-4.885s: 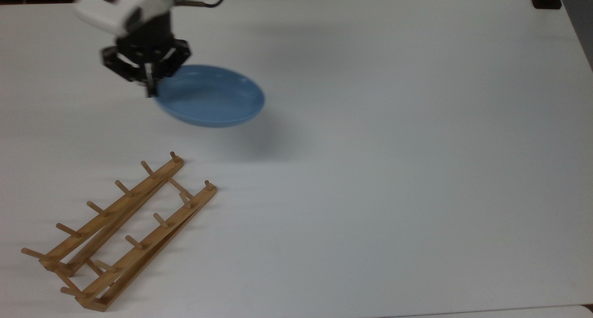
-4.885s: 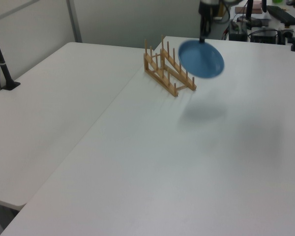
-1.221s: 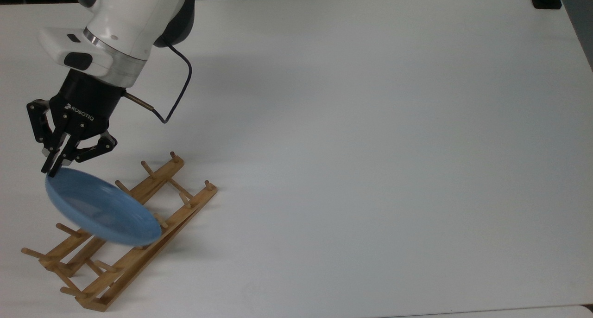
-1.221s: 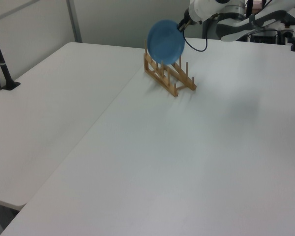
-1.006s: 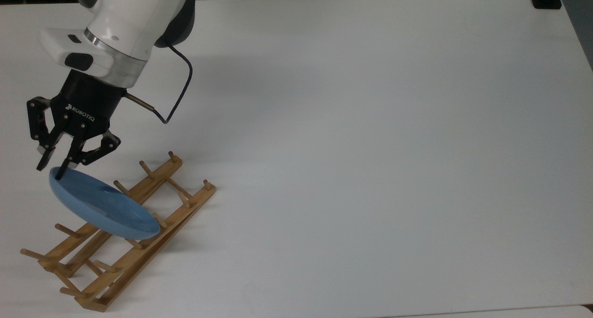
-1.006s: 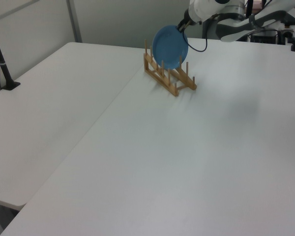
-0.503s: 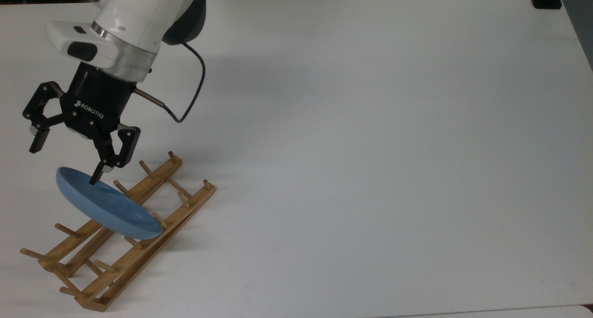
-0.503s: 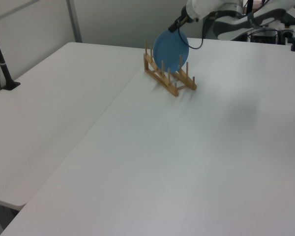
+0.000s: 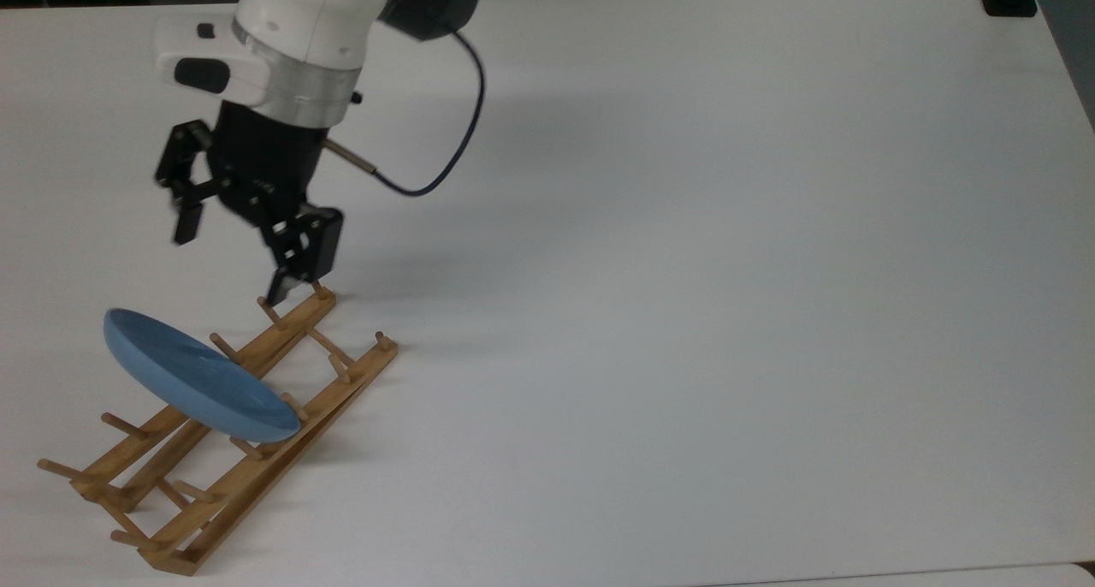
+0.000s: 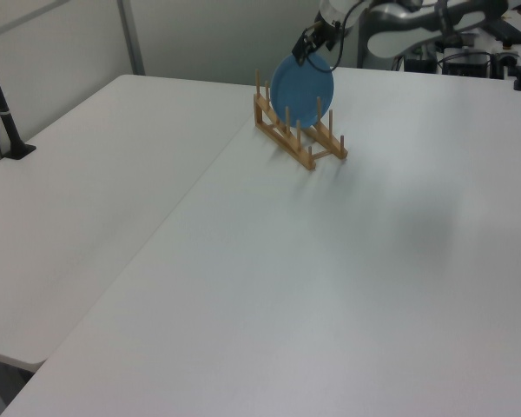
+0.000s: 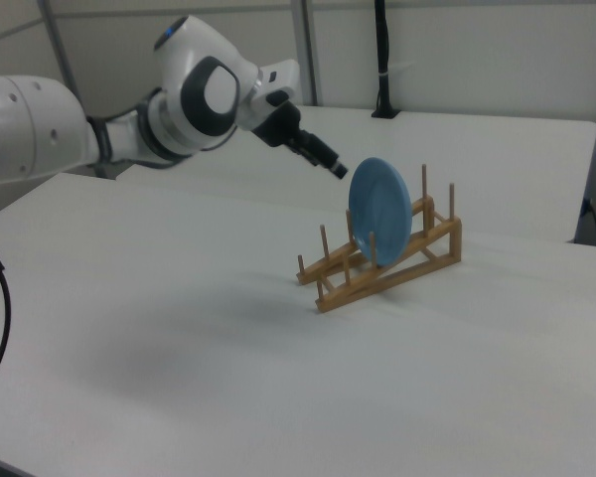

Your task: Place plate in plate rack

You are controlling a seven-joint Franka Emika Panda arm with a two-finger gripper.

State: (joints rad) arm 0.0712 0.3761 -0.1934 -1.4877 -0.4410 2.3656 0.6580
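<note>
1. One plate (image 9: 192,377), light blue and round, stood on edge in the plate rack (image 9: 257,399), seated between pegs of both rails; in the top view it lay at the lower left of the frame, tilted, with its upper rim toward the top view's left.
2. My gripper (image 9: 229,251) hung above the rack's upper end, in the upper left of the top view, clear of the plate and gripping nothing.
3. My fingers (image 9: 287,287) were spread wide apart; one tip pointed down close to the end peg of the rack, the other finger (image 9: 186,221) was off toward the top view's left.
4. In the left view, the plate (image 10: 302,81) appeared near the top centre of the frame, standing upright in the wooden rack (image 10: 297,132), with my gripper (image 10: 311,43) just above its upper rim.
5. In the right view, the plate (image 11: 379,211) stood right of centre, held between upright pegs of the rack (image 11: 387,260); my gripper (image 11: 333,164) was just to its upper left, apart from the rim.
6. The white table (image 9: 727,270) carried the rack near its edge at the top view's left.
</note>
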